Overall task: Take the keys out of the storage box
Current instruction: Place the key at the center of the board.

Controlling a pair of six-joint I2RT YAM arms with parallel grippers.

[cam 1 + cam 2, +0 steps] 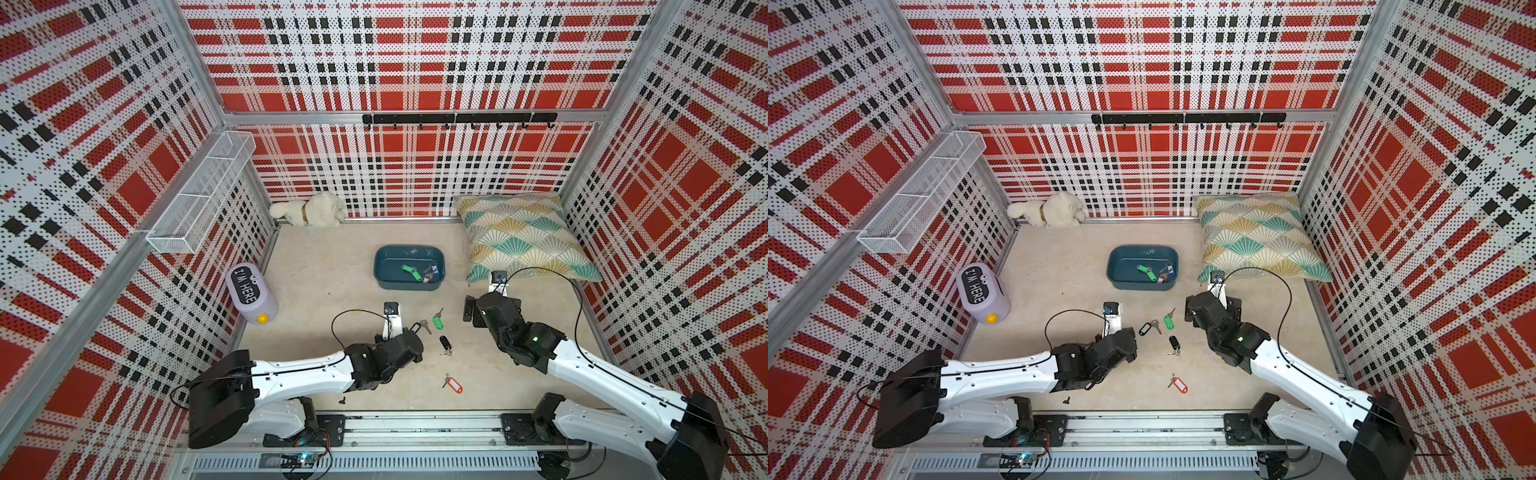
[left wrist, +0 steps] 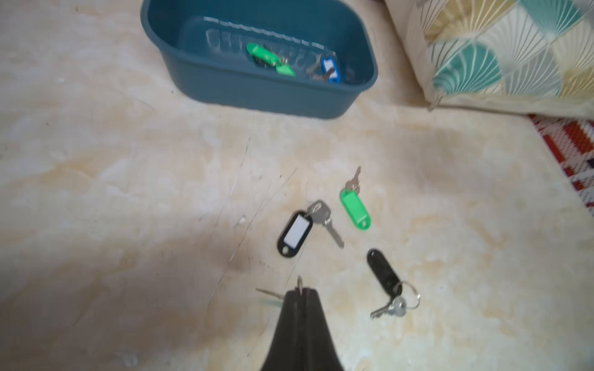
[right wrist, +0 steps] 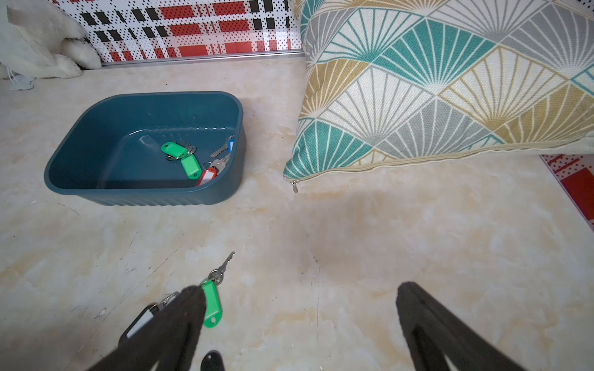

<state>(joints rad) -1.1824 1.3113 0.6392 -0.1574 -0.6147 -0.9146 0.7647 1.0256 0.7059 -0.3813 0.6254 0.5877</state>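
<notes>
Over beige tabletop (image 2: 128, 192), seemingly a pale-tagged key (image 2: 269, 294) is being pinched by the left gripper (image 2: 300, 290); the right gripper (image 3: 299, 287) is being held agape.

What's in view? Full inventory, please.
storage box: one, dark teal-blue, mid-floor.
keys in the box: at least four, green, green, blue, red-orange tags, pillow-side end.
keys on the floor: four, tags green, black, black, red-orange, between the arms.
pillow: one, teal-yellow-grey fans, back right corner.
plush toy: one, white, back wall.
container: one, lavender, left wall.
wire basket: one, white, left wall.
hook rail: one, black, back wall.
left gripper: shut on pale teal-tagged key.
right gripper: open, empty.
</notes>
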